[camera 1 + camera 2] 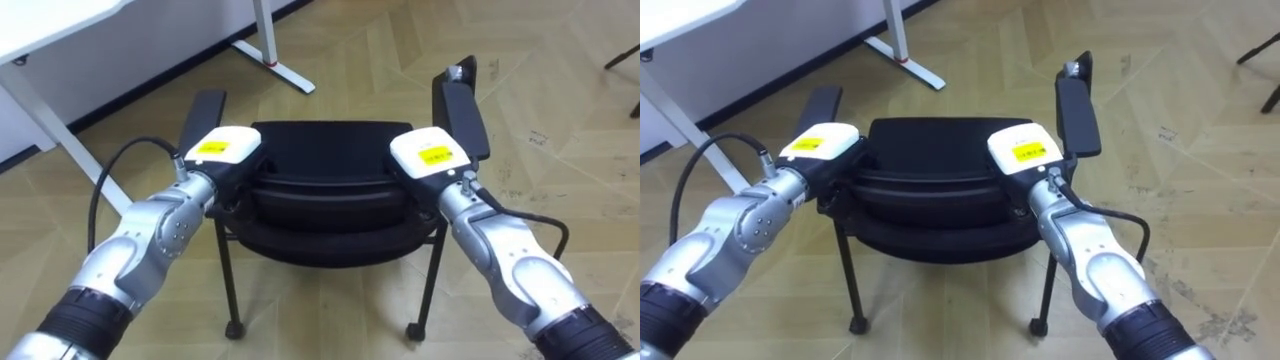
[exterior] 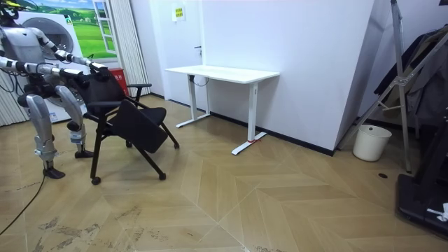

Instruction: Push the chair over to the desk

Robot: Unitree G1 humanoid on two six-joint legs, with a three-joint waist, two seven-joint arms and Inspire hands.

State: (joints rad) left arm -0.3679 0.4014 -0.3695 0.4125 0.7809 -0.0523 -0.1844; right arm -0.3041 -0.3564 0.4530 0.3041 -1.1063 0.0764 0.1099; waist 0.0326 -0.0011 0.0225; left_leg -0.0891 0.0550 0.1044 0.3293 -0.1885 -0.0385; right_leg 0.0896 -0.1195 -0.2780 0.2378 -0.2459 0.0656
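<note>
chair (image 1: 330, 190) well apart from desk (image 2: 224, 72); left hand (image 1: 225, 150), right hand (image 1: 430, 155) at backrest (image 1: 330, 132), can't tell grasp; push likely mostly ahead.

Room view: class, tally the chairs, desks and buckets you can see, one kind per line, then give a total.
chair: 1
desk: 1
bucket: 1
Total: 3

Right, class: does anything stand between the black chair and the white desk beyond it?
Nothing visible does. The left hand and right hand are at the back of the chair, and only bare wooden floor lies between it and the desk.
</note>
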